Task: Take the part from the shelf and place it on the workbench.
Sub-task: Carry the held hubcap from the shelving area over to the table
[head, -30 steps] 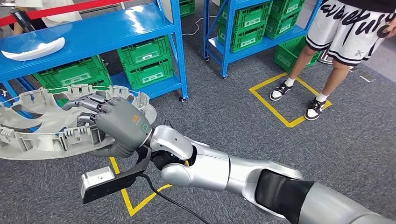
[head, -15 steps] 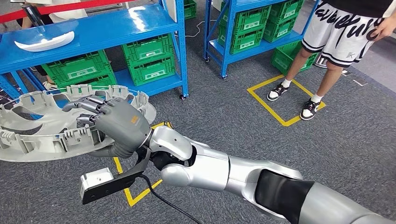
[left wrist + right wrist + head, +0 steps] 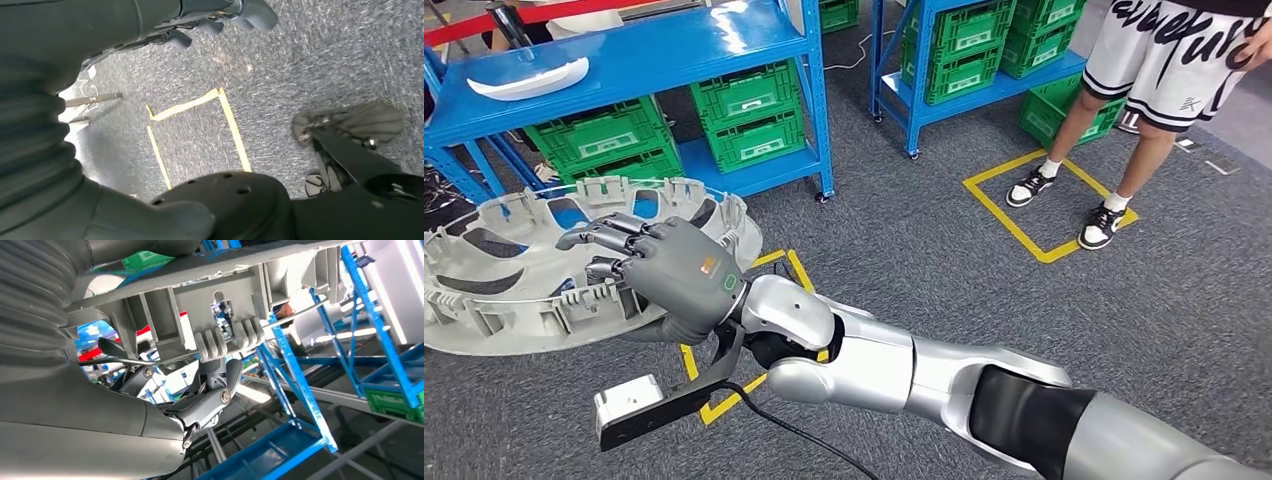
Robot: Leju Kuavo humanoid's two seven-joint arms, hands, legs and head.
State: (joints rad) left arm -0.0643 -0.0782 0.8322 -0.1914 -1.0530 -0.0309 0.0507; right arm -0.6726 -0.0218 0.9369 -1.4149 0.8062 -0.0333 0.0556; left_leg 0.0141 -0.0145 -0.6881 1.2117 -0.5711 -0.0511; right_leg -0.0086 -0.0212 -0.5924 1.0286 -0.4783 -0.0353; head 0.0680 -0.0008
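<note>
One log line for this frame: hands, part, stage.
stage: carrying | right hand: grips grey part by rim, off blue shelf | left hand: hangs over carpet, holds nothing

part (image 3: 514, 270) cut off at left edge

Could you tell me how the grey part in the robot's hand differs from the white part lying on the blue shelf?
The grey part is a large round ring with ribs and openings; the white part is small, smooth and curved. The grey part is held by the right hand; the white part rests on the blue shelf. Both look like moulded plastic.
</note>
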